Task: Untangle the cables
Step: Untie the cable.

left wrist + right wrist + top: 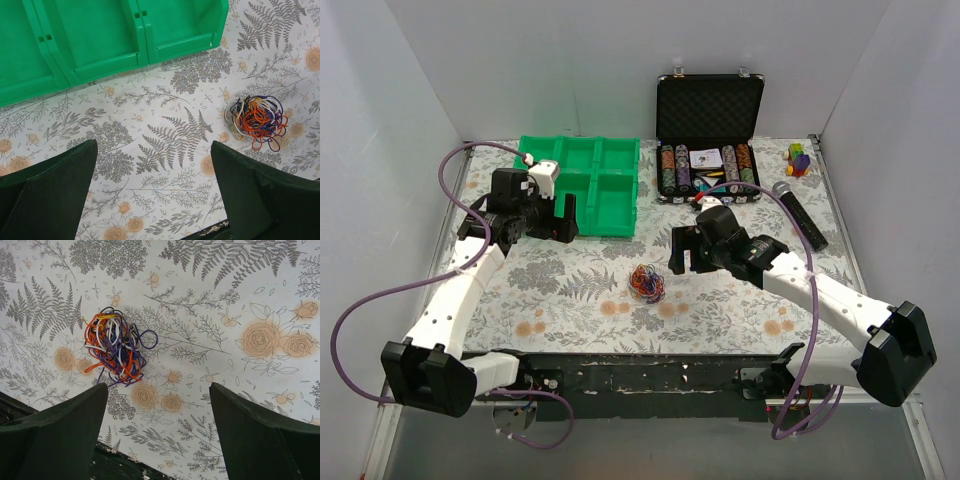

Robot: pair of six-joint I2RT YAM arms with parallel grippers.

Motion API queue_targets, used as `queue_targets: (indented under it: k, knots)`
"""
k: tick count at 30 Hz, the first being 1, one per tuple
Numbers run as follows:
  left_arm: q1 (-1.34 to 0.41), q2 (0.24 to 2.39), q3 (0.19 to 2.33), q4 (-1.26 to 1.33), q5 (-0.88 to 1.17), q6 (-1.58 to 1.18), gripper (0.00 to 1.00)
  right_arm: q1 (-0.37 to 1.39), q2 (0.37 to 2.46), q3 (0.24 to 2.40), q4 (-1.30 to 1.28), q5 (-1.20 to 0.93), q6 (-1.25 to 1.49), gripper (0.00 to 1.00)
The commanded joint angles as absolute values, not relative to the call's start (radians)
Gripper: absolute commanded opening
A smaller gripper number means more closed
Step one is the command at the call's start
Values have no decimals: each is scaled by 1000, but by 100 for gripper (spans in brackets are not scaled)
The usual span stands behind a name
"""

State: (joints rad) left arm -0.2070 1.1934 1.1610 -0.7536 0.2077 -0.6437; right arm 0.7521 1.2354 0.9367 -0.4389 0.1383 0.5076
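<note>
Bunched as a roundish knot of cables (647,283), no clear long axis, mid-table (570,300), just near-left of the wide-spread, empty right gripper (681,250), farther from the equally spread, empty left gripper (566,218).

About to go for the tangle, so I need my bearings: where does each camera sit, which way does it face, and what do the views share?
Top external: above and behind the bases, looking down over the table; both arms, the left gripper and the right gripper show.
Left wrist: on the left arm, looking down at the green bins and the cables; its fingers show at the bottom.
Right wrist: on the right arm, looking down at the cables; its fingers show.
Shared: the cables, in all three.
</note>
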Motion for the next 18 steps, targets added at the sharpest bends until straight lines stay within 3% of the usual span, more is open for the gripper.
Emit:
queue_targets:
  k: [1, 7, 18]
  knots:
    - [-210, 1190, 1195, -767, 222, -657, 98, 746, 1242, 931, -390, 86, 474, 91]
    - [-210, 1192, 1172, -766, 252, -638, 98, 753, 1285, 907, -339, 18, 466, 91]
    - [-230, 1157, 1072, -735, 253, -597, 98, 811, 1324, 910, -298, 89, 440, 90]
